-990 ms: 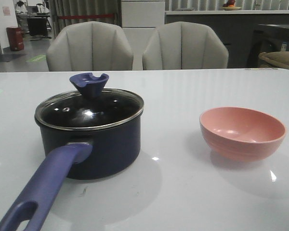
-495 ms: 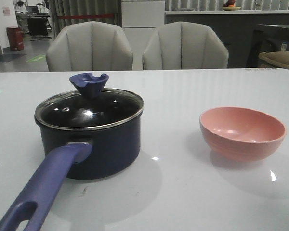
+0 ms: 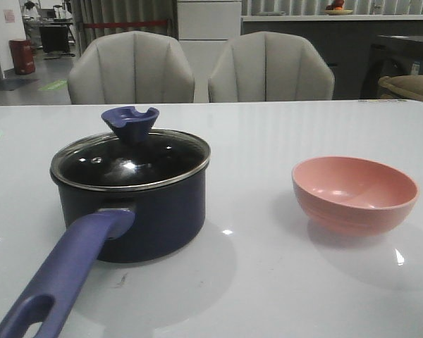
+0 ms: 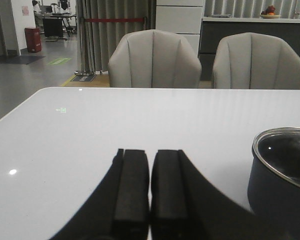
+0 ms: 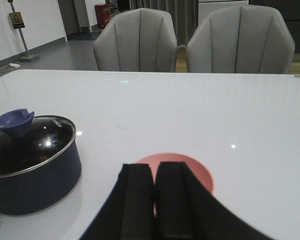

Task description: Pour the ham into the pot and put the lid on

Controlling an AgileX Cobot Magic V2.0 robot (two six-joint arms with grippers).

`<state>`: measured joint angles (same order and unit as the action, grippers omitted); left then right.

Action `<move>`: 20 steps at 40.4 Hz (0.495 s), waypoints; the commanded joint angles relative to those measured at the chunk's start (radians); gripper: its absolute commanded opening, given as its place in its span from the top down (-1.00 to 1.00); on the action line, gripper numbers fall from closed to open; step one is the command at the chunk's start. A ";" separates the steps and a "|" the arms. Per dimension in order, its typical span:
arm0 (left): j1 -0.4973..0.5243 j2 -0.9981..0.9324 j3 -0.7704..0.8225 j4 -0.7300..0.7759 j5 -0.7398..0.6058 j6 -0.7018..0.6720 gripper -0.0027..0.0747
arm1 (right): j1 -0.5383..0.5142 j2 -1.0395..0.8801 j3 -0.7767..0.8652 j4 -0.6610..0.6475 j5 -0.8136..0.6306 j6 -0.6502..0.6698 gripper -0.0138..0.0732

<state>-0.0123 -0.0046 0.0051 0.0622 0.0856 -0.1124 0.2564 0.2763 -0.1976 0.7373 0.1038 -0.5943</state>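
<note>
White table (image 3: pixel 268 282): one lidded pot (image 3: pixel 155 218), one pink bowl (image 3: pixel 354 193), two clenched, empty tools (image 4: pixel 150 187) (image 5: pixel 155 200).

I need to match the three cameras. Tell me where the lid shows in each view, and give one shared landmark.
Front view: the lid sits on the pot, left of centre.
Left wrist view: only its left part, at the right edge.
Right wrist view: lid at the left edge.
Landmark: the two grey chairs.

Navy pot (image 3: pixel 155 218) with purple-blue handle, steel-rimmed glass lid (image 3: pixel 130 160), pink bowl (image 3: pixel 354 194), white table (image 3: pixel 268 282)
</note>
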 commanded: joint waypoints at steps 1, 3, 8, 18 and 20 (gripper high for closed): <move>0.000 -0.020 0.020 -0.001 -0.086 -0.002 0.64 | 0.003 0.007 -0.026 0.008 -0.057 -0.010 0.31; 0.000 -0.020 0.020 -0.001 -0.086 -0.002 0.64 | 0.003 0.007 -0.026 0.008 -0.057 -0.010 0.31; 0.000 -0.020 0.020 -0.001 -0.086 -0.002 0.64 | 0.003 0.007 -0.026 0.008 -0.057 -0.010 0.31; 0.000 -0.020 0.020 -0.001 -0.086 -0.002 0.64 | -0.001 0.007 -0.026 -0.055 -0.080 -0.006 0.31; 0.000 -0.020 0.020 -0.001 -0.086 -0.002 0.64 | -0.001 0.001 -0.026 -0.150 -0.086 0.036 0.31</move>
<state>-0.0123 -0.0046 0.0051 0.0622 0.0856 -0.1124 0.2564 0.2763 -0.1976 0.6902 0.0971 -0.5858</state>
